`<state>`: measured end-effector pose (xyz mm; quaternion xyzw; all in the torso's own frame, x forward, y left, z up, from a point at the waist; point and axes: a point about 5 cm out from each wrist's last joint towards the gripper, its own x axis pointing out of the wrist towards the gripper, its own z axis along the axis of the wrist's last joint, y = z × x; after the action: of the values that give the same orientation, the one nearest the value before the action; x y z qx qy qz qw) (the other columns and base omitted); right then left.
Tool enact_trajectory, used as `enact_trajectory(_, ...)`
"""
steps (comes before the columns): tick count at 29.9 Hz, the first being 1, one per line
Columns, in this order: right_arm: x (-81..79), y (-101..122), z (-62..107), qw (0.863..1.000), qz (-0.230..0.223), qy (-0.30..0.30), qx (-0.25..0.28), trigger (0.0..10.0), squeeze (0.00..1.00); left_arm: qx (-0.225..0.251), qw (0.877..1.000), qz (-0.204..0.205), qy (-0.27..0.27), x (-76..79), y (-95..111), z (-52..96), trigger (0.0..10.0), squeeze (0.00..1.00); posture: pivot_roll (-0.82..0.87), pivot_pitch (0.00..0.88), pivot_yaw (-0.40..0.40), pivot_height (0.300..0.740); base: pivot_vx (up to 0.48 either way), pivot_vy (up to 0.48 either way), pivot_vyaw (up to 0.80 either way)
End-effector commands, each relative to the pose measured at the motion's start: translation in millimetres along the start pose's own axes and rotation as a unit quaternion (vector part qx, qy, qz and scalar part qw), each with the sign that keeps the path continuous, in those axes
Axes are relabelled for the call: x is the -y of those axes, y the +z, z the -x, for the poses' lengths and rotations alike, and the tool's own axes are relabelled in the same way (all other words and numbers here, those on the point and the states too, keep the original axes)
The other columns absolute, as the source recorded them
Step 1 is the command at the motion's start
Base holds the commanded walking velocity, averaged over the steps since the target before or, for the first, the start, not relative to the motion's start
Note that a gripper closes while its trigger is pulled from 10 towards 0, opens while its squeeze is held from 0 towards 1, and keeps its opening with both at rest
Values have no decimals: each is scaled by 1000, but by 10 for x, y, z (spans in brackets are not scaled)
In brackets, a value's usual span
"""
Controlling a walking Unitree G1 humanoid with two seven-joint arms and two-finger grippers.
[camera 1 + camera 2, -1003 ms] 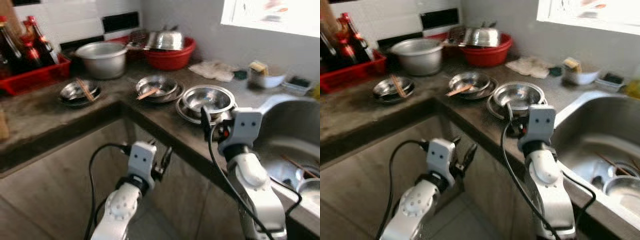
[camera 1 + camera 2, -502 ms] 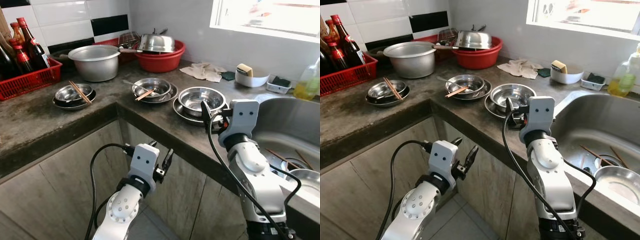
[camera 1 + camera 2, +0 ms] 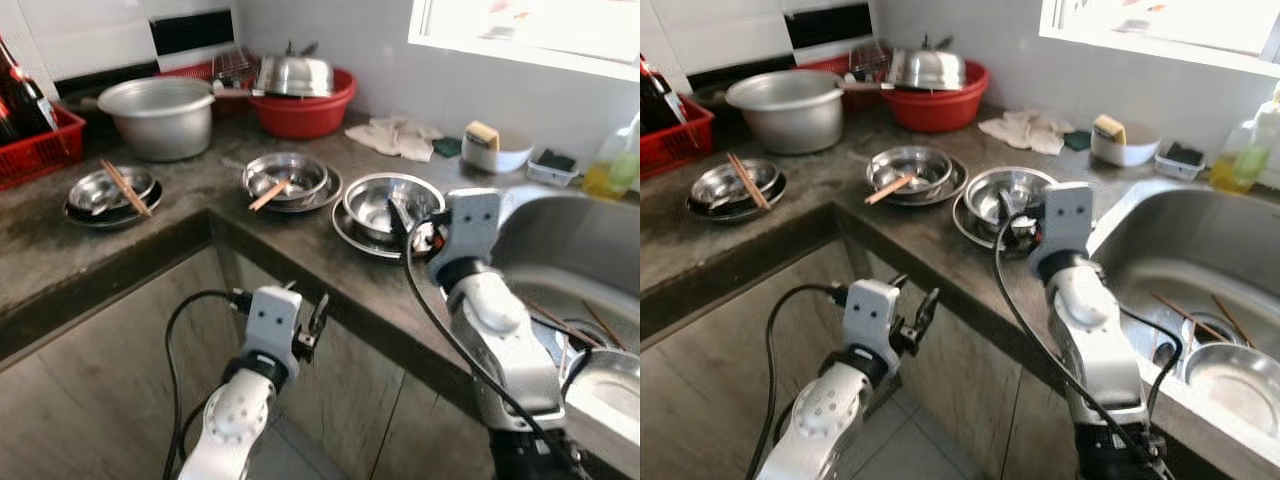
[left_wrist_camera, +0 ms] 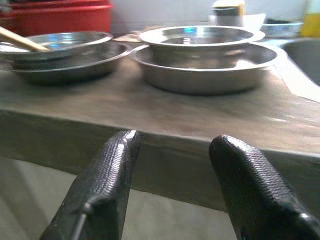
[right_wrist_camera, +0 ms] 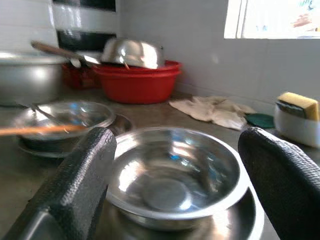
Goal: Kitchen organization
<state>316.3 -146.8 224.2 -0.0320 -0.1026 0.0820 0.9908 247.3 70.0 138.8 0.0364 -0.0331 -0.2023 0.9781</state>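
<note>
On the dark stone counter (image 3: 300,235), the round steel bowl (image 5: 172,170) is framed by the released right gripper (image 5: 180,185), apparently for grasping, while the released left gripper (image 4: 172,192) is held low.

Counter (image 3: 300,250): you have dull, mottled grey stone, rough-looking along its near edge.
Bowls: the nearest steel bowl (image 5: 172,172) shines like a mirror; the plate (image 4: 200,75) under it is the same bright metal.
Chopsticks (image 3: 268,194): pale, matt wood.
Big pot (image 3: 158,115): brushed metal, duller than the bowls.
Basin (image 3: 305,110): glossy red plastic.
Rag (image 3: 400,135): crumpled whitish cloth.
Sink (image 3: 1185,260): satin steel (softly reflective, not mirror-bright).
Wall tiles (image 3: 80,30): glazed, smooth.
Right gripper (image 5: 175,185) fingers (image 5: 75,185): you see black, matt, pebbled rubber; left gripper (image 4: 172,175) is the same.
Cabinet front (image 3: 100,400): matt, faint wood-like grain.
</note>
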Motion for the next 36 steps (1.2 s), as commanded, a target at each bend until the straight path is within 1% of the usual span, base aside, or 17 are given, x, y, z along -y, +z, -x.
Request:
enact_trajectory(1, -13, 50, -86, 1000, 5, 25, 9, 10000, 0, -3, 1000, -7, 5, -10, -4, 24, 10000, 0, -2, 10, -38, 740, 0, 0, 0)
enact_trajectory(3, 13, 58, -147, 999, 17, 35, 5, 10000, 0, -2, 1000, -5, 5, -4, 2, 31, 10000, 0, 2, 14, -41, 740, 0, 0, 0)
enact_trajectory(4, 46, 74, -226, 999, 27, 46, 0, 10000, 0, -2, 1000, -3, 6, -1, 2, 41, 10000, 0, 4, 18, -44, 740, 0, 0, 0)
enact_trajectory(6, 56, 79, -250, 998, 30, 49, -2, 10000, 0, -3, 1000, -2, 6, -1, 1, 44, 10000, 0, 4, 18, -44, 740, 0, 0, 0)
enact_trajectory(8, 73, 85, -305, 997, 46, 61, -11, 10000, 0, -4, 1000, -2, 6, 3, -1, 51, 10000, 0, 4, 22, -47, 740, 0, 0, 0)
enact_trajectory(10, 98, 77, -417, 993, 71, 82, -35, 10000, 0, -5, 1000, 1, 3, 23, -1, 67, 10000, 0, 7, 34, -55, 740, 0, 0, 0)
enact_trajectory(15, 154, 55, -568, 987, 90, 113, -73, 10000, 0, -6, 1000, 6, 2, 55, 6, 97, 10000, 0, 12, 52, -61, 740, 0, 0, 0)
enact_trajectory(16, 171, 30, -639, 981, 99, 137, -97, 10000, 0, -12, 1000, 7, 3, 60, -10, 116, 10000, 0, 11, 57, -64, 740, 0, 0, 0)
enact_trajectory(17, 180, 35, -661, 979, 107, 144, -99, 10000, 0, -13, 1000, 7, 3, 64, -13, 124, 10000, 0, 14, 66, -69, 740, 0, 0, 0)
enact_trajectory(19, 188, 19, -681, 977, 105, 152, -111, 10000, 0, -14, 1000, 7, 3, 66, -16, 131, 10000, 0, 14, 69, -70, 740, 0, 0, 0)
enact_trajectory(21, 193, -15, -715, 969, 104, 179, -134, 10000, 0, -15, 1000, 8, 4, 69, -17, 145, 10000, 0, 16, 75, -75, 740, 0, 0, 0)
enact_trajectory(22, 197, -49, -733, 963, 97, 198, -158, 10000, 0, -16, 1000, 8, 5, 69, -15, 152, 10000, 0, 18, 76, -76, 740, 0, 0, 0)
enact_trajectory(24, 199, -53, -742, 960, 101, 205, -161, 10000, 0, -16, 1000, 8, 6, 69, -12, 156, 10000, 0, 20, 80, -78, 740, 0, 0, 0)
enact_trajectory(26, 218, -87, -787, 950, 116, 223, -184, 10000, 0, -18, 1000, 10, 9, 66, -10, 173, 10000, 0, 21, 85, -82, 740, 0, 0, 0)
enact_trajectory(31, 259, -96, -825, 946, 133, 217, -199, 10000, 0, -19, 1000, 11, 12, 65, -7, 188, 10000, 0, 22, 89, -81, 740, 0, 0, 0)
enact_trajectory(34, 328, -72, -870, 944, 155, 202, -208, 10000, 0, -20, 1000, 11, 12, 63, -3, 195, 10000, 0, 20, 93, -78, 740, 0, 0, 0)
enact_trajectory(36, 352, -60, -888, 945, 157, 196, -210, 10000, 0, -21, 1000, 12, 12, 65, -1, 197, 10000, 0, 20, 93, -78, 740, 0, 0, 0)
